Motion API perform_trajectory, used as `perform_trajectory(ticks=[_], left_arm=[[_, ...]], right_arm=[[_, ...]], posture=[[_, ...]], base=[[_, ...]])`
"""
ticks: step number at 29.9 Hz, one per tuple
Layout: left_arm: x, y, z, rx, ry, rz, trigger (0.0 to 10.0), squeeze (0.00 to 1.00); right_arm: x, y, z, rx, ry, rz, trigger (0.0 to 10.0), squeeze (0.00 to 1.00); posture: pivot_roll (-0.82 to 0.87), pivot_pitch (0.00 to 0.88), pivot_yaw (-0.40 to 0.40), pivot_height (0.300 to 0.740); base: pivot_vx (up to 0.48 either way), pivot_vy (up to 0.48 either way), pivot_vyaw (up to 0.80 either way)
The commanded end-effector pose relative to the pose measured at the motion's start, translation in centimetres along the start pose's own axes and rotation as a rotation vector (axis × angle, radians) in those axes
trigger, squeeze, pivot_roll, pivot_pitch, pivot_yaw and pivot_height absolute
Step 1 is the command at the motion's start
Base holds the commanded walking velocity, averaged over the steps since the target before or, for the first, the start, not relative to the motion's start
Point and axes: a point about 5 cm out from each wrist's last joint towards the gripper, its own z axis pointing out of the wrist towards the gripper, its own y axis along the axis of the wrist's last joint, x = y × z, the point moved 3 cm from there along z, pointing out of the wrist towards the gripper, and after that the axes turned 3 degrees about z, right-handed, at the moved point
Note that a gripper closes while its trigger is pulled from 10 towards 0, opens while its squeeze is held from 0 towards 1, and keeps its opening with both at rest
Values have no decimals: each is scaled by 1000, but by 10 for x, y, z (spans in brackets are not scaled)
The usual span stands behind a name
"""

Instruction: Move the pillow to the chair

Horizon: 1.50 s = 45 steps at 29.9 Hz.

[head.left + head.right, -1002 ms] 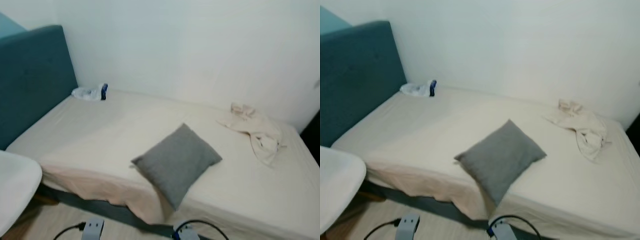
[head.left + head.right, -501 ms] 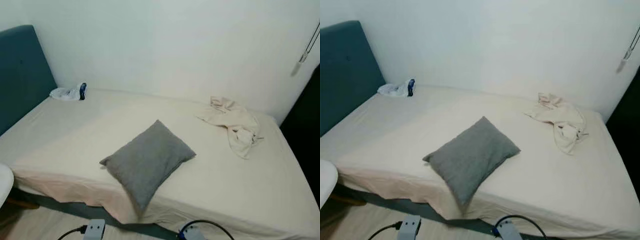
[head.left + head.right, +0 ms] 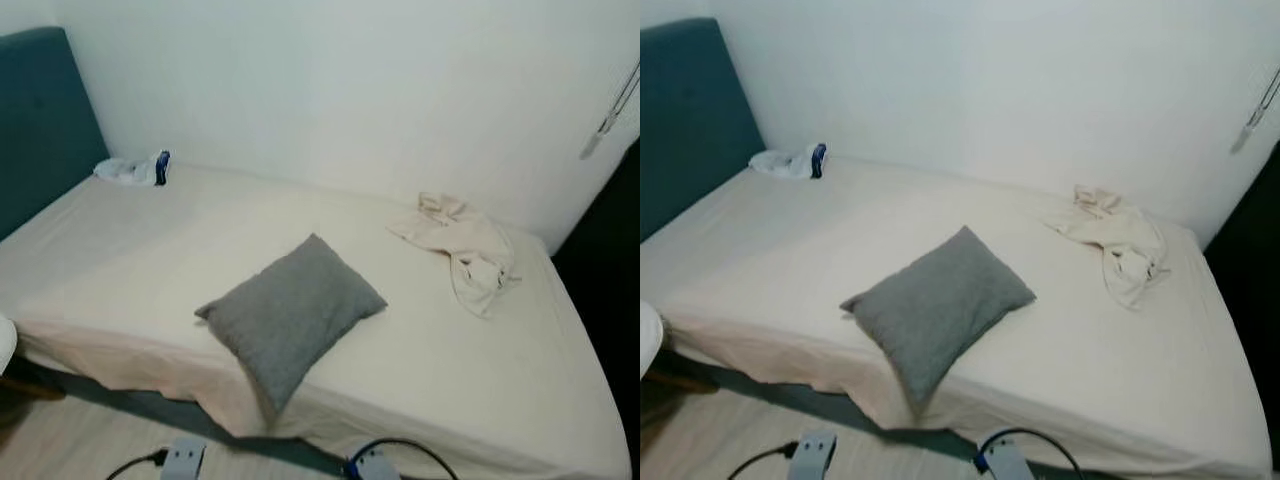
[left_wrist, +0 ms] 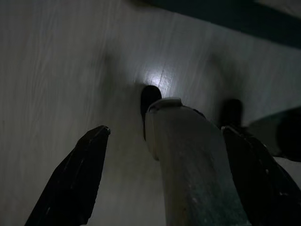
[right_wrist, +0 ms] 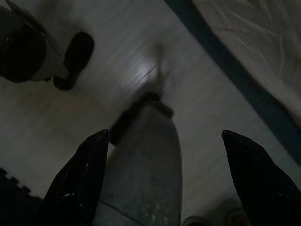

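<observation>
A grey pillow lies on the bed near its front edge, one corner hanging slightly over. A sliver of the white chair shows at the far left edge, beside the bed. Both arms hang low over the floor. In the left wrist view my left gripper is open, its fingers spread above the pale floor and my own leg. In the right wrist view my right gripper is open too, with nothing between its fingers, near the bed's dark base.
A teal headboard stands at the left. A crumpled cream cloth lies at the bed's far right. A small white and blue item rests by the wall. Dark furniture borders the right side. Wooden floor runs along the front.
The camera has swung to the right: the chair has slid almost out of view at the left and the pillow now sits nearer the middle. Nothing on the bed has moved.
</observation>
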Motion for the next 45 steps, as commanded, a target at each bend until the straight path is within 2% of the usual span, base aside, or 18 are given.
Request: perform_trajectory(ticks=[1,8,12,20,22,29,40,45], left_arm=[[-3,-1,0,2,2,-35,10000,0],[0,-1,0,5,15,-65,10000,0],[0,-1,0,2,12,-65,10000,0],[-1,2,0,-13,14,-78,10000,0],[0,5,1,-28,20,-81,10000,0],[0,12,1,-62,22,-81,10000,0],[-2,18,2,-83,10,-76,10000,0],[-3,18,2,-79,10,-84,10000,0]], right_arm=[[-4,-4,-1,9,-10,0,10000,0],[-3,-2,-1,-1,0,-32,10000,0],[-3,-1,-1,-3,1,-51,10000,0],[-6,0,-1,-12,-23,-33,10000,0],[-7,-1,-1,-11,-37,-1,10000,0],[-10,-1,-1,-10,-53,2,10000,0],[-9,1,-1,-27,-39,-6,10000,0],[-9,1,-1,-25,-41,-25,10000,0]], posture=[[104,0,-46,740],[106,0,-47,740],[108,0,-47,740],[105,0,-48,740],[103,0,-47,740],[105,0,-51,740],[104,0,-50,740],[101,0,-48,740]], base=[[0,0,0],[0,0,0],[0,0,694],[0,0,713],[0,0,0],[0,0,0],[314,0,0],[58,0,794]])
